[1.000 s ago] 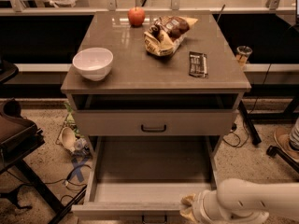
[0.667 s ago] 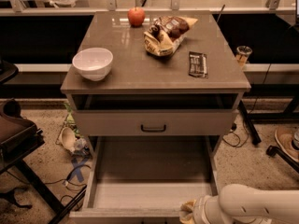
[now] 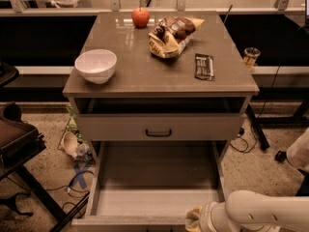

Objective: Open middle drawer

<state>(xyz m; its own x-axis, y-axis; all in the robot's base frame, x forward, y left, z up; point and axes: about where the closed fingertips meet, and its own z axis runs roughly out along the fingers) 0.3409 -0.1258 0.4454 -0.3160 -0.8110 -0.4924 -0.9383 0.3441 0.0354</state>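
- Target: middle drawer (image 3: 154,202) sits below the cabinet top, pulled far out toward the camera. Its plain grey inside is exposed and holds nothing.
- Geometry: the drawer front runs left-right along the bottom edge of the view, and the slide axis points straight at the camera.
- Gripper (image 3: 193,221) is right at that front lip, right of centre. The white arm (image 3: 260,209) comes in from the lower right.
- Gripper state: partly open; cannot tell whether the fingers are moving. The drawer's handle is hidden below the lip, so contact can't be confirmed.
- Judgement: the drawer looks at or near full travel, so any remaining pull is short and along the same axis.
- Above: upper drawer (image 3: 120,127) with its dark bar handle (image 3: 158,133) is closed and well clear of the gripper.
- Cabinet top (image 3: 145,76) carries a white bowl (image 3: 95,65), apple (image 3: 140,17), snack bag (image 3: 171,35) and dark wrapper (image 3: 204,65), none in the working path.
- Floor: dark chair (image 3: 17,139) to the left, with cables (image 3: 72,182) beside the drawer's left rail. Neither appears to block travel.
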